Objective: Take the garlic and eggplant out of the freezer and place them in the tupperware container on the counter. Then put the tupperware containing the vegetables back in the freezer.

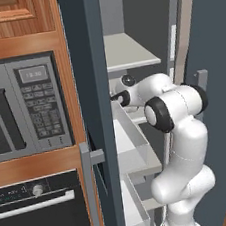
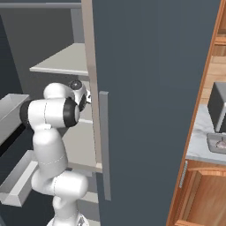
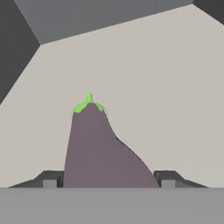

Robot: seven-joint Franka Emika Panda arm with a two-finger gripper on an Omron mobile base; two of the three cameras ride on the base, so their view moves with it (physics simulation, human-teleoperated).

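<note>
1. Gripper (image 3: 105,178) reaching into the freezer (image 1: 95,62), fingertips (image 3: 51,179) straddling the wide base of the eggplant (image 3: 94,148), one on each side
2. Jaws spread fairly wide, each tip right at the eggplant's flank; cannot tell whether pressing on it or merely beside it
3. Eggplant lying on a pale grey freezer shelf (image 3: 166,87), dull purple body, green stem cap pointing away from the hand
4. Dark freezer walls meeting the shelf at the far corner in the hand view
5. Left base view: arm bent at the elbow, wrist passing in past the open freezer door (image 1: 215,71), above translucent white bins fixed to its inside; contents of the bins not discernible
6. Left of the freezer, microwave (image 1: 25,104) over an oven (image 1: 36,206), both framed in wood
7. Right base view: broad slate door (image 2: 150,88) with its grey bar handle (image 2: 104,145) covering the middle, arm behind it at left
8. Far right of that view, marbled table (image 2: 198,141) carrying the tupperware container (image 2: 217,142), a shallow grey tray, with a pale item inside too small to identify; toaster oven (image 2: 218,106) just behind it
</note>
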